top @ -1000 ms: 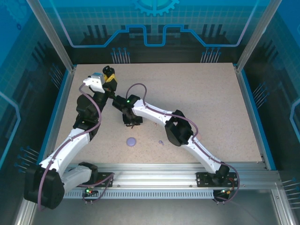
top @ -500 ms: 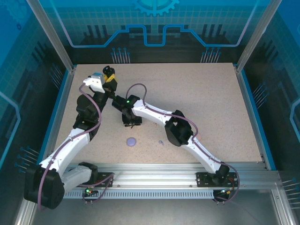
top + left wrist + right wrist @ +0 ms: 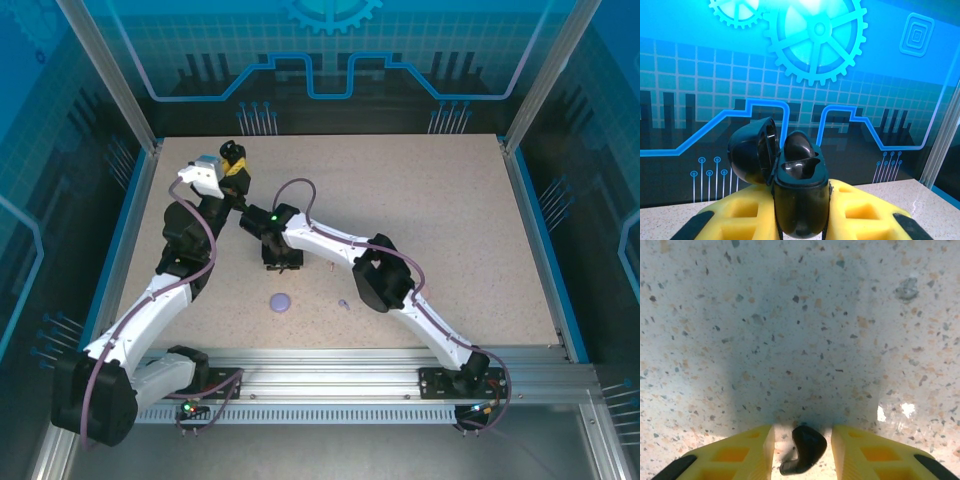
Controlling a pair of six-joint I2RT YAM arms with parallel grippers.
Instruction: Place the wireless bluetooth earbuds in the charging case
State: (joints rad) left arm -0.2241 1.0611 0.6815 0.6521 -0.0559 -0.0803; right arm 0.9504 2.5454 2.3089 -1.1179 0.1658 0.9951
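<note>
My left gripper (image 3: 801, 225) is raised at the back left (image 3: 232, 162), shut on a black charging case (image 3: 800, 200). The case stands upright with its lid (image 3: 752, 157) swung open to the left. A dark rounded shape sits in its far slot; the near slot looks empty. My right gripper (image 3: 802, 434) points down at the table near the middle left (image 3: 281, 260). It is open, and a black earbud (image 3: 807, 449) lies on the table between its yellow fingers (image 3: 740, 455) with a gap on each side.
A closed lilac round case (image 3: 281, 301) lies on the speckled table (image 3: 450, 220) in front of the right gripper. A tiny lilac earbud (image 3: 343, 303) lies to its right. Blue walls and metal posts ring the table.
The right arm's wrist has shifted very slightly. The left arm holds still with the case.
</note>
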